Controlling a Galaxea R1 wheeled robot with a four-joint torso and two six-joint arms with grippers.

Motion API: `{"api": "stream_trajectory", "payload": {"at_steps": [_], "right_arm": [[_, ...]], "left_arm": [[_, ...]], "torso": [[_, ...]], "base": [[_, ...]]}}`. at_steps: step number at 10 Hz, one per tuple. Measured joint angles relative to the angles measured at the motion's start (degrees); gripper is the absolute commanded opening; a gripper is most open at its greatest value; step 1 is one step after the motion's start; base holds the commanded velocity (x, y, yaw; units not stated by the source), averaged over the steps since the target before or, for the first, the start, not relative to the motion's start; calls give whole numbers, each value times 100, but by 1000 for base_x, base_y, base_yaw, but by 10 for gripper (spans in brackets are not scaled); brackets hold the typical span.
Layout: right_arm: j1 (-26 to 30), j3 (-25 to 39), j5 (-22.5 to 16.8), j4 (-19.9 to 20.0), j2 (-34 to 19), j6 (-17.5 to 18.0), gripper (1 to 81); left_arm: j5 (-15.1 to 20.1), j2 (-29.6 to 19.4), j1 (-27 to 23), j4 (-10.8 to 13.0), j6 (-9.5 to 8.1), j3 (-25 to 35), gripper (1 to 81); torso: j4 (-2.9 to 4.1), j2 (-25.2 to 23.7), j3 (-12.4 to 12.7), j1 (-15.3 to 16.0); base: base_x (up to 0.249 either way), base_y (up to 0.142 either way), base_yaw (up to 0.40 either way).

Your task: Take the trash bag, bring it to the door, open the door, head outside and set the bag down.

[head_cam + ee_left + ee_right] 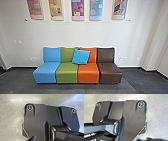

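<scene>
Head view. Row of joined seats, standing on the dark floor (20, 82) against the white wall (135, 35), straight ahead at 12 o'clock. Blue seat (46, 72) at 11; green seat (67, 73) and orange seat (88, 73) side by side, either side of 12; brown seat (110, 72) at 1. One turquoise cushion (81, 56), tilted, leaning across the green and orange backrests, at 12. Five printed panels (77, 10) on the wall above, in a line from 11 to 1 o'clock.

Left wrist view. Left arm's wrist, posed with its camera looking down on the robot's own dark plate (36, 120), round fittings at the corners, pale speckled floor around it. Jointed bar (66, 134) crossing part of the plate. Left claw: open or closed, cannot tell.

Right wrist view. Right arm's wrist, likewise angled down at plate, bar and pale floor. One dark shape (151, 139), ragged along its edge, partly seen, near the plate; whether this is the trash bag, cannot tell, and the bag's place is otherwise undetermined. Right claw: open, closed or gripping, cannot tell.
</scene>
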Motion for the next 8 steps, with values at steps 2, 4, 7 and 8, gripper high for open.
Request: {"api": "stream_trajectory", "payload": {"at_steps": [2, 4, 7, 8], "right_arm": [[13, 0, 0, -1, 17, 0, 811], [13, 0, 0, -1, 17, 0, 811], [13, 0, 0, -15, 17, 0, 811], [13, 0, 0, -15, 17, 0, 811]], "left_arm": [[0, -2, 0, 0, 0, 0, 811], [2, 0, -2, 0, 0, 0, 811], [2, 0, -30, 0, 0, -5, 811], [4, 0, -28, 0, 0, -5, 811]], "torso": [[0, 0, 0, 0], [0, 0, 0, -2], [0, 0, 0, -2], [0, 0, 0, 0]], "base": [[136, 0, 0], [136, 0, 0], [136, 0, 0], [136, 0, 0]]}}
